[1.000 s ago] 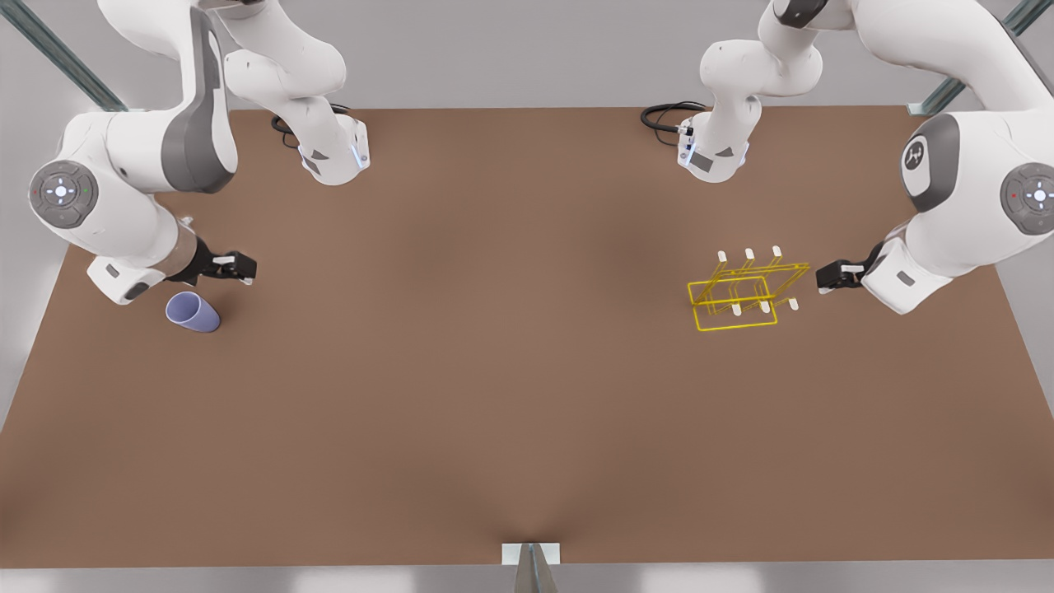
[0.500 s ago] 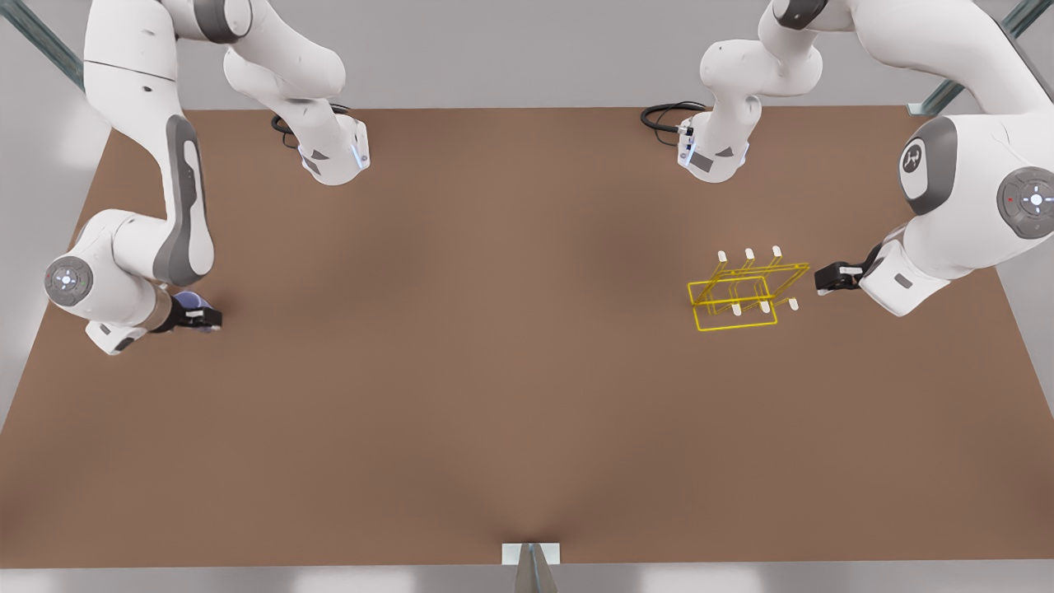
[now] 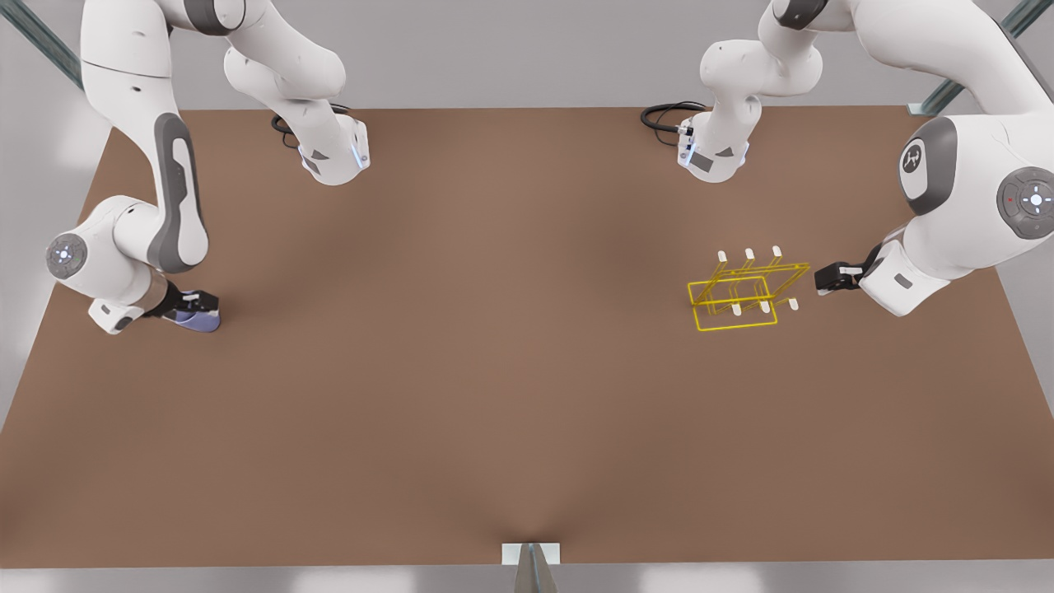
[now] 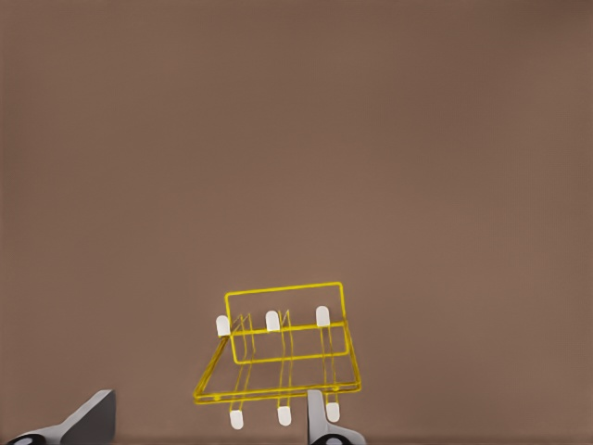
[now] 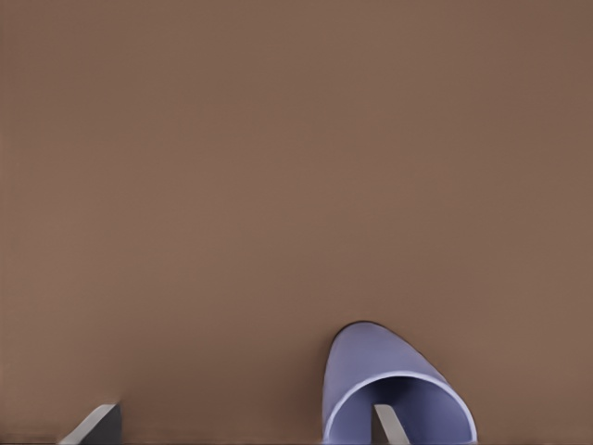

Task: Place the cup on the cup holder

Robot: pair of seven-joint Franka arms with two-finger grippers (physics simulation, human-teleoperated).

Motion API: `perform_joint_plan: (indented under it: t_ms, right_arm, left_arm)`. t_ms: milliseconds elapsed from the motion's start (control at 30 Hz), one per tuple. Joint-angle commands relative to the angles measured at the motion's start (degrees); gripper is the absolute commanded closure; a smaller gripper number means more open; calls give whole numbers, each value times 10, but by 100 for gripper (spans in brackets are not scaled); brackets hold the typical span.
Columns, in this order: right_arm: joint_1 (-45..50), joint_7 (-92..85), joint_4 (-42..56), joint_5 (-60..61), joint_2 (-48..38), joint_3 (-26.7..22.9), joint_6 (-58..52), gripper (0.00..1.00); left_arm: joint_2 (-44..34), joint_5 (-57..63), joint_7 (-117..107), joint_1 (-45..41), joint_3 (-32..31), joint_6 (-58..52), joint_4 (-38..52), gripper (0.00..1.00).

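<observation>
- Front view: I see a brown table (image 3: 510, 395) with a robot arm at each side.
- The cup (image 3: 198, 320), lavender-blue, stands upright near the table's edge on the front view's left, well apart from the rack.
- The right gripper (image 3: 191, 303) is down at the cup. In the right wrist view its fingers are spread apart, one fingertip (image 5: 391, 426) reaching into the cup's (image 5: 394, 394) open mouth and the other out over bare table. So the fingers straddle one wall of the cup and have not clenched on it.
- The cup holder (image 3: 745, 288), a yellow wire rack with white-tipped prongs, stands near the table's edge on the front view's right.
- The left gripper (image 3: 826, 280) hangs just beside the rack, on the side nearer that table edge, and I see no contact. This arm waits.
- In the left wrist view its fingers are released and wide apart, with the rack (image 4: 283, 348) ahead of them; one fingertip (image 4: 317, 417) overlaps the rack's near corner.
</observation>
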Motion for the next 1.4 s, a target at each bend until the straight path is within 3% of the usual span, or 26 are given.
perform_joint_plan:
  t_ms: [0, 100, 467, 1067, 1100, 1167, 1267, 1367]
  right_arm:
    - [-1, -88, -9, 6, 0, 0, 9, 0]
    - [-5, -91, -44, 7, -1, 0, 19, 0]
    - [-13, -128, -35, 2, 10, -26, 39, 0]
    - [-20, -127, -13, -4, 106, -26, 90, 0]
    - [-20, -127, -13, -5, 106, -26, 87, 25]
    - [-21, -126, -13, -12, 106, -26, 86, 55]
    - [-21, -126, -13, -12, 106, -26, 81, 79]
    - [-20, -125, -12, -12, 104, -26, 65, 79]
  left_arm:
    - [-1, 1, 0, 0, 0, -1, 0, 0]
    - [-1, 1, 0, 0, 0, -2, 0, 0]
    - [0, 0, 2, 0, 0, -3, 0, 0]
    - [4, 0, 2, 0, 0, -3, 0, 0]
    - [4, 1, 2, 0, 0, -3, 0, 0]
    - [3, 1, 1, 0, 0, -3, 0, 0]
    - [4, 1, 1, 0, 0, -3, 0, 0]
    - [4, 1, 2, 0, 0, -3, 0, 0]
